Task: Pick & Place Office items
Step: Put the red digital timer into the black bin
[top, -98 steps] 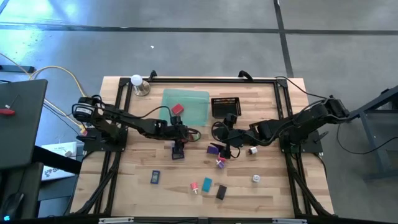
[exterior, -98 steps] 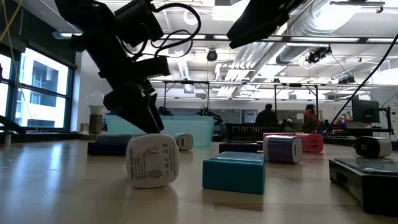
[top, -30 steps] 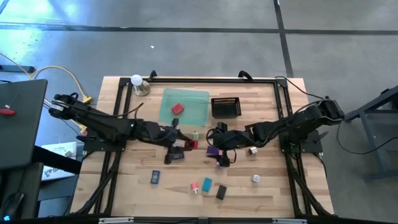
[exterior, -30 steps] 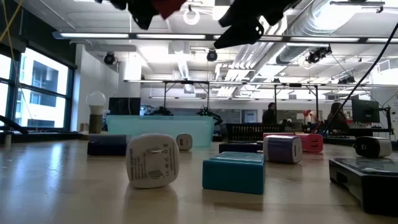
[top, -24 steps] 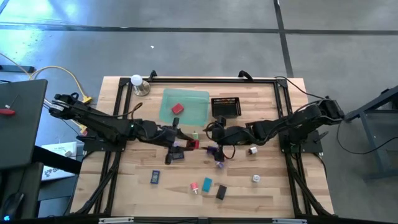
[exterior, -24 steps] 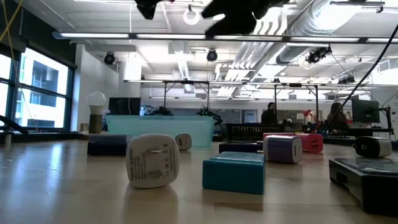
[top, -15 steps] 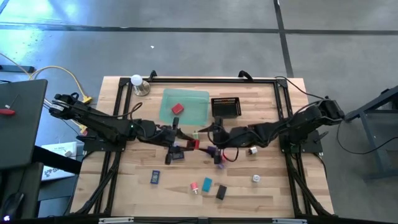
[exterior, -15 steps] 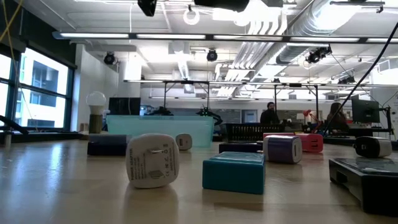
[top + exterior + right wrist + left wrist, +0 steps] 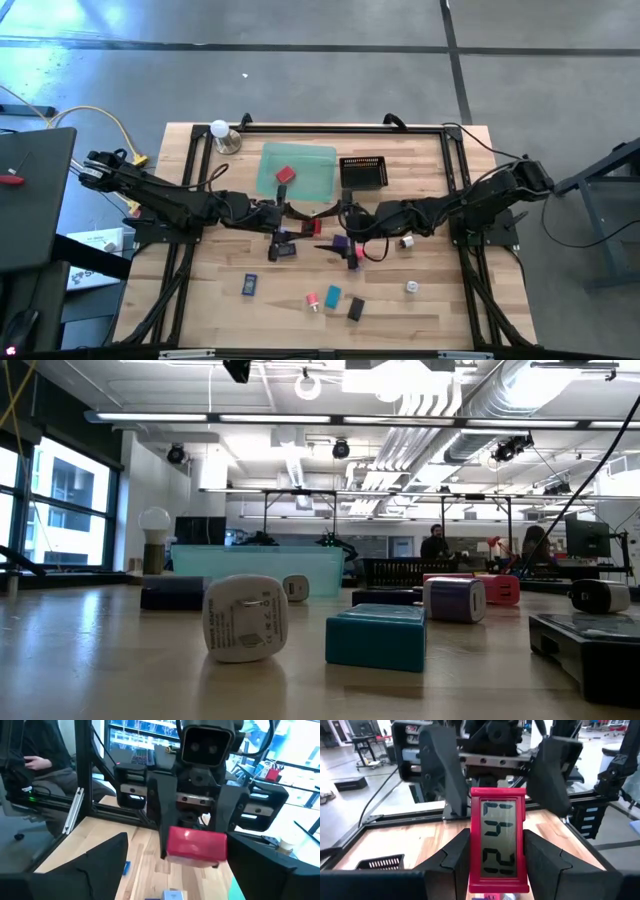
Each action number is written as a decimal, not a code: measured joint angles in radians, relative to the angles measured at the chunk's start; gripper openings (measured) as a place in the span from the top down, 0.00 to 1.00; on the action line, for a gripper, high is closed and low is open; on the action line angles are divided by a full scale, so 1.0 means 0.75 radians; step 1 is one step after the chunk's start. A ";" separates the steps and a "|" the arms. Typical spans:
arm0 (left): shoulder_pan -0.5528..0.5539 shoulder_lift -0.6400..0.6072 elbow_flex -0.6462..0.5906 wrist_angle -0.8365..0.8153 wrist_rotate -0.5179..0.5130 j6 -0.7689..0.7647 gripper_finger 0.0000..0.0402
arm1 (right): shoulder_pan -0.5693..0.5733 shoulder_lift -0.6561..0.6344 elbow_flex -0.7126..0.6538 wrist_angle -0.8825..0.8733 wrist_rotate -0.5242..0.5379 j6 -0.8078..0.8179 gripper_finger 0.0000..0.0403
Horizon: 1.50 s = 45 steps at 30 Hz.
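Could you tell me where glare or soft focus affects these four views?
High view: pale glare on the floor at top left. Low view: bright ceiling lights, white charger slightly soft. Left wrist view: red clock sharp in the left hand. Right wrist view: right hand's fingers blurred.

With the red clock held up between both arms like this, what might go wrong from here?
The left gripper alone pinches the red clock; the right gripper is open around it, so a mistimed release could drop it. The grippers face each other closely and may collide. A fall could scatter the purple block below.

A red clock (image 9: 498,840) with grey display, a teal block (image 9: 376,637), a translucent green tray (image 9: 298,167)
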 joint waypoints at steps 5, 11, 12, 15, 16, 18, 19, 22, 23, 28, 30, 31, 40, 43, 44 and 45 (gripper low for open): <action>0.000 0.002 0.000 0.014 -0.020 0.024 0.66 | -0.020 0.004 0.000 0.001 -0.005 -0.001 0.22; 0.014 0.052 0.000 0.062 -0.033 0.030 0.66 | -0.057 0.007 0.000 0.020 -0.071 0.004 0.22; 0.019 0.059 0.000 0.064 -0.034 0.033 0.66 | -0.060 0.007 0.000 0.022 -0.078 0.008 0.22; 0.023 0.064 0.000 0.076 -0.035 0.033 0.66 | -0.061 0.007 0.000 0.027 -0.080 0.011 0.25; 0.023 0.063 0.000 0.081 -0.037 0.033 0.66 | -0.060 0.007 0.000 0.027 -0.082 0.011 0.26; 0.021 0.062 0.000 0.089 -0.036 0.045 0.66 | -0.060 0.007 0.000 0.019 -0.085 0.011 0.30; 0.018 0.063 0.000 0.099 -0.035 0.057 0.66 | -0.060 0.007 0.000 0.018 -0.085 0.011 0.31; 0.014 0.062 0.001 0.122 -0.034 0.068 0.66 | -0.060 0.008 0.000 0.019 -0.082 0.001 0.37; 0.017 0.062 0.001 0.121 -0.034 0.068 0.66 | -0.060 0.008 0.000 0.019 -0.080 -0.001 0.38; 0.019 0.062 0.001 0.120 -0.033 0.067 0.66 | -0.060 0.008 0.000 0.021 -0.069 -0.028 0.50; 0.019 0.062 0.001 0.117 -0.032 0.067 0.66 | -0.060 0.008 0.000 0.021 -0.071 -0.034 0.56; 0.019 0.062 0.001 0.117 -0.026 0.068 0.66 | -0.060 0.008 0.000 0.021 -0.070 -0.033 0.60; 0.015 0.061 0.001 0.105 -0.033 0.073 0.52 | -0.060 0.008 0.000 0.000 -0.069 -0.063 0.64; 0.015 0.062 -0.001 0.093 -0.053 0.067 0.44 | -0.053 0.008 0.000 -0.041 -0.007 -0.063 0.64; 0.015 0.062 -0.001 0.086 -0.067 0.055 0.42 | -0.045 0.007 0.001 -0.064 0.033 -0.063 0.65; 0.015 0.062 -0.001 0.073 -0.085 0.040 0.41 | -0.038 0.004 0.001 -0.092 0.075 -0.063 0.65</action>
